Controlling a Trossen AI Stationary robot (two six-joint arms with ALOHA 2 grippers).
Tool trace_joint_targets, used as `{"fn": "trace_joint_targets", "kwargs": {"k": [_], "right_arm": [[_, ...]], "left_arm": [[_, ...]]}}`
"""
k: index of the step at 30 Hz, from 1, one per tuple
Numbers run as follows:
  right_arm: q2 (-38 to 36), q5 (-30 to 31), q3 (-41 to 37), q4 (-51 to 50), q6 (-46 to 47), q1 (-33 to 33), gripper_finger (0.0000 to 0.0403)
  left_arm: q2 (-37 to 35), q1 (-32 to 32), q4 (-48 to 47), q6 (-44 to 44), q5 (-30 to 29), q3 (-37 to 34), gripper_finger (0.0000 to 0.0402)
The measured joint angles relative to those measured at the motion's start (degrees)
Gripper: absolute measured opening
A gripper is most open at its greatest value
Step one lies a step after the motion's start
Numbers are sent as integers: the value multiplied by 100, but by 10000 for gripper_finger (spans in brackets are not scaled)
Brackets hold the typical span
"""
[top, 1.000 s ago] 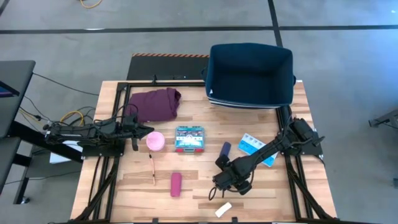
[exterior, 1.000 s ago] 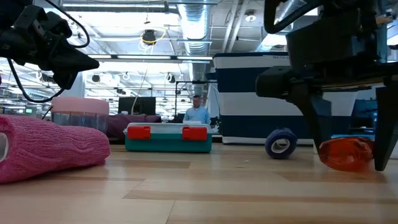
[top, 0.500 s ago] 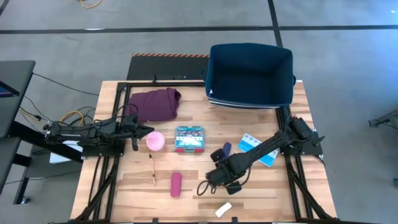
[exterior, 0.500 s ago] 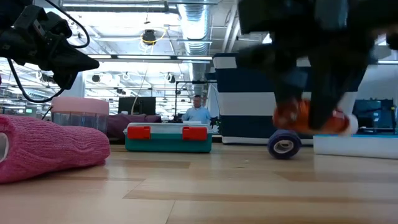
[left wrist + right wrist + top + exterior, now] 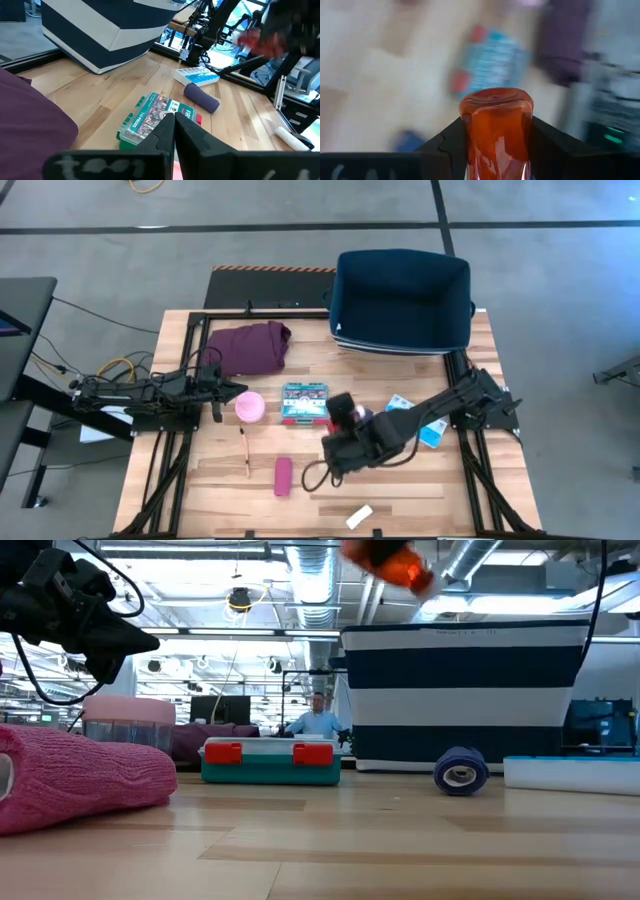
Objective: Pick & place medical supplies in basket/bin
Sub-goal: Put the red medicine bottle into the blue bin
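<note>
Since the earlier frame the right tool [image 5: 345,412] has lifted the orange vial [image 5: 496,132] off the bench [image 5: 200,480] and carried it to the left, so it is now high above the bench, just right of the teal box [image 5: 305,403]. Its fingers are clamped on the vial. Left tool [image 5: 228,392] waits with fingers together beside the pink-lidded tub [image 5: 250,406], and the navy bin [image 5: 402,300] stands at the far right.

You have a wooden table [image 5: 200,480] carrying the bin [image 5: 402,302], maroon cloth [image 5: 250,347], pink-lidded tub [image 5: 250,406], teal box [image 5: 305,403], navy roll [image 5: 459,771], organizer [image 5: 432,432], stick [image 5: 245,452], maroon roll [image 5: 283,476] and white packet [image 5: 359,517]
</note>
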Motion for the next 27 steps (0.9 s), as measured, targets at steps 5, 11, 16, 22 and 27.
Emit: {"fn": "trace_joint_targets", "kwargs": {"k": [5, 11, 16, 22, 27], "right_arm": [[-5, 900, 1124, -1343, 512, -301, 151], [-559, 1163, 1552, -1508, 329, -1081, 164], [-1137, 1205, 1546, -1615, 730, -2272, 164], [-1489, 822, 1547, -1611, 1658, -4041, 168], [-1217, 261, 1542, -1608, 2497, -5135, 170]], "left_arm": [[0, -2, 0, -3, 0, 0, 0], [-1, 0, 0, -5, 0, -1, 0], [0, -2, 0, -5, 0, 0, 0], [-1, 0, 0, -5, 0, 0, 0], [0, -2, 0, -5, 0, 0, 0]]}}
